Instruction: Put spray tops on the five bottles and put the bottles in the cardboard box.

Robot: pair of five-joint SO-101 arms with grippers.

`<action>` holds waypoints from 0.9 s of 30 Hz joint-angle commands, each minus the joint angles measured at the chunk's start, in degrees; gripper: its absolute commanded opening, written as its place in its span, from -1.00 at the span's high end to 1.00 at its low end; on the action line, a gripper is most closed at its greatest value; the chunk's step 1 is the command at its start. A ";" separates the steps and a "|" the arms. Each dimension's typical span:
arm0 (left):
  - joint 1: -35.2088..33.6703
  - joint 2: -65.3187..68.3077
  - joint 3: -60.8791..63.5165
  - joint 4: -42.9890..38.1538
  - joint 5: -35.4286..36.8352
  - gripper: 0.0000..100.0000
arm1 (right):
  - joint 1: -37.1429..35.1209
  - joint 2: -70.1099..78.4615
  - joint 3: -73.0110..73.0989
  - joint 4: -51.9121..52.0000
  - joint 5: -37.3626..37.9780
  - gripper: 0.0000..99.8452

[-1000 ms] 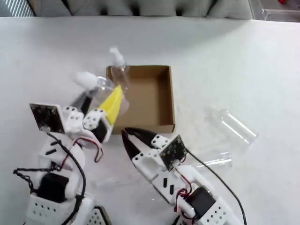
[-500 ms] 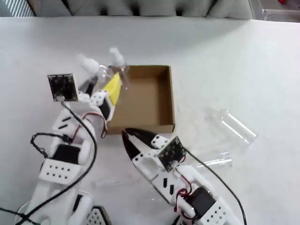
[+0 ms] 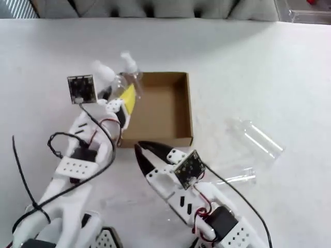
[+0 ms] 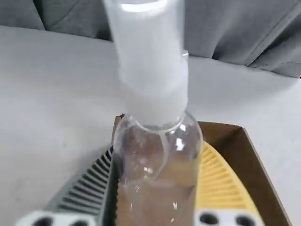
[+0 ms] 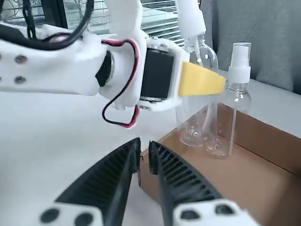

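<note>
At the left wall of the cardboard box, the left end effector clamps the held bottle, spray top on, just beside a standing bottle; we judge that a skewed release could topple either or catch the wall. The right end effector, nearly closed and empty, sits by the front wall. We cannot tell whether the held base touches the box floor, and the clear bottles lying on the desk are faint.
</note>
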 commanded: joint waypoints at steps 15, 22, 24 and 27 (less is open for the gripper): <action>-0.04 14.29 -3.43 -11.52 -0.44 0.96 | 0.13 -0.57 0.44 0.48 0.62 0.97; 0.40 16.31 -5.10 -11.60 -0.44 0.96 | 0.13 -0.57 0.44 0.48 0.62 0.97; 0.40 16.31 -5.19 -11.69 -0.44 0.96 | 0.13 -0.57 0.44 0.48 0.62 0.97; 0.92 16.31 -5.27 -11.69 -0.44 0.96 | 0.13 -0.48 0.44 0.48 0.62 0.97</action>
